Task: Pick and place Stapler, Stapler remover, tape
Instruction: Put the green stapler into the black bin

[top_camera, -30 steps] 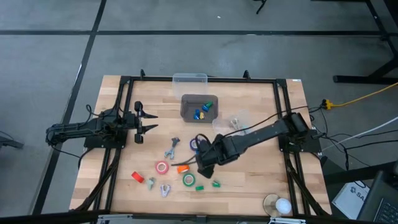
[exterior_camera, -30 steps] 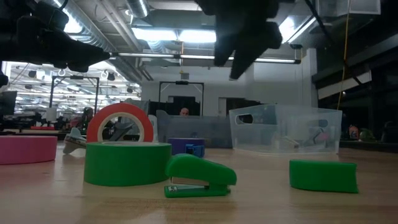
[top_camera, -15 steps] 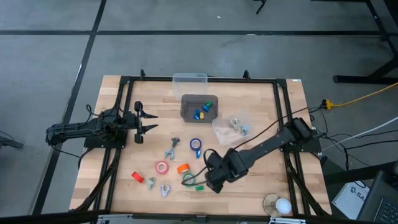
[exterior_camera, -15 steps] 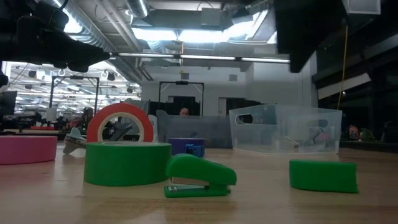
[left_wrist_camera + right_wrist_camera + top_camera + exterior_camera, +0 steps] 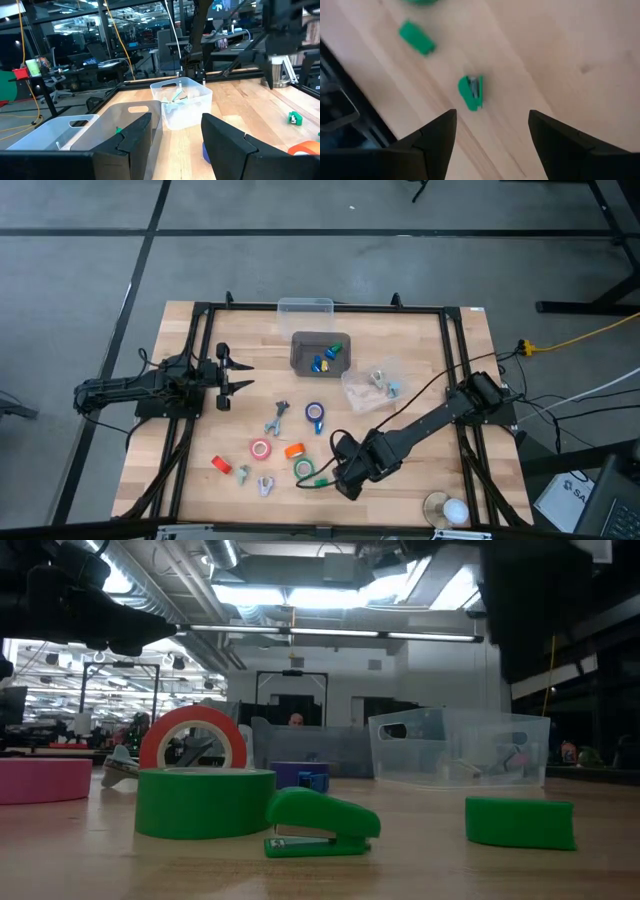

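High view shows me a wooden tabletop (image 5: 420, 360) with pale planks. I count four tape rings: a red-pink roll (image 5: 261, 449), an orange roll, a green roll (image 5: 304, 470) and a blue roll (image 5: 315, 413). The small green stapler (image 5: 471, 92) is smooth plastic and lies flat near the front edge, just beside the green roll. A green block (image 5: 417, 37) lies near it. My right gripper (image 5: 343, 485) reaches low across the front of the tabletop above the stapler, jaws spread wide and holding nothing. My left gripper (image 5: 243, 374) waits at the left side, jaws apart and holding nothing.
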